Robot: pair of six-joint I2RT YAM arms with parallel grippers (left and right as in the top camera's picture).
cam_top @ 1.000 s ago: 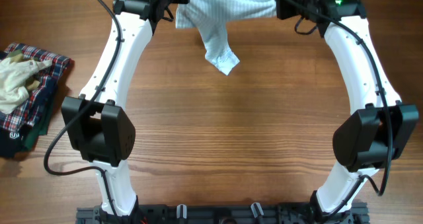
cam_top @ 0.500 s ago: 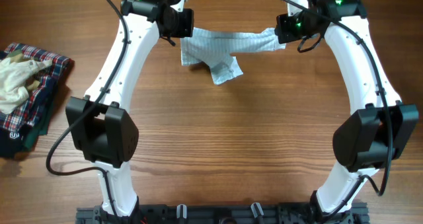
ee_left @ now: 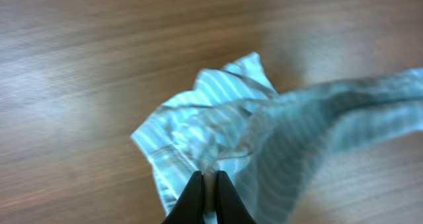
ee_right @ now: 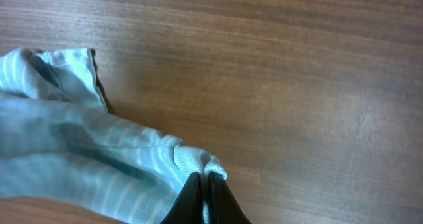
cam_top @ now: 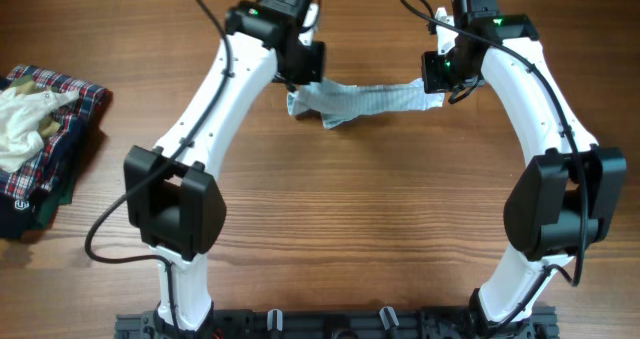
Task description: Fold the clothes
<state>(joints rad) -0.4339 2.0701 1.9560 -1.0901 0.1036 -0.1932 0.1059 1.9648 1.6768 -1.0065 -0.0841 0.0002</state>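
Observation:
A light blue striped garment (cam_top: 362, 101) hangs stretched between my two grippers, low over the far middle of the wooden table. My left gripper (cam_top: 303, 83) is shut on its left end; the left wrist view shows the jaws (ee_left: 210, 181) pinching the crumpled cloth (ee_left: 225, 125). My right gripper (cam_top: 437, 83) is shut on its right end; the right wrist view shows the jaws (ee_right: 204, 183) pinching a rolled hem of the cloth (ee_right: 99, 151). A small bunch of the cloth sags towards the table near the left end.
A pile of clothes (cam_top: 40, 139) lies at the table's left edge: a cream garment on top of plaid and dark folded ones. The wooden table (cam_top: 360, 209) spreads in front of the arms.
Both grippers have moved towards the front and down with the garment. The hanging part that dangled below is now bunched close to the table, and the cloth is pulled into a narrower band.

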